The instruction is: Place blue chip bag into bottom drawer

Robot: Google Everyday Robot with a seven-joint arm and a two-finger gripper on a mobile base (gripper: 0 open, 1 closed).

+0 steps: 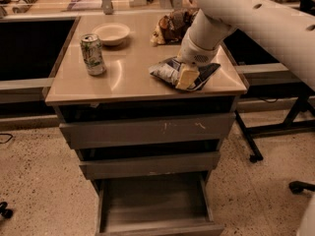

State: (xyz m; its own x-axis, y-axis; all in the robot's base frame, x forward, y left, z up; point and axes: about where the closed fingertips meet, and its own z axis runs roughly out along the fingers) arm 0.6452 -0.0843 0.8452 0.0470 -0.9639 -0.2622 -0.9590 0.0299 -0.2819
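Arm: we are seeing the thick white robot arm (pixel 256 18) reaching in from the upper right and sloping down over the right half of the cabinet
Cabinet: we are looking at a glossy tan tabletop (pixel 128 80) capping a stack of three grey metal drawers; the floor around it is showing a speckled beige
Drawer for the task: the bottom drawer (pixel 152 200), lowest and deepest of the grey three, is standing pulled out toward us; its bare grey inside is lying in plain sight
Upper drawers: the shallow grey top drawer (pixel 147 130) is showing pale scuffs on its front; the shallow grey middle drawer (pixel 147 164) is sitting just under it; both are sitting pushed in
Task item: the wrinkled dark blue chip bag (pixel 165 72) with white patches is lying flat on the tabletop near the front right corner, above the bottom drawer and well apart from it
Gripper: the cream-tipped gripper (pixel 187 76) is resting down on the middle of the blue chip bag; it is clenched on the bag
Other bag: the crumpled brown-and-yellow snack bag (pixel 170 26) is sitting behind the gripper, partly hidden by the arm
Bowl: the pale shallow bowl (pixel 111 33) is sitting at the back left
Can: the green-and-white soda can (pixel 92 54) is standing upright just in front of the bowl, well apart from the blue chip bag
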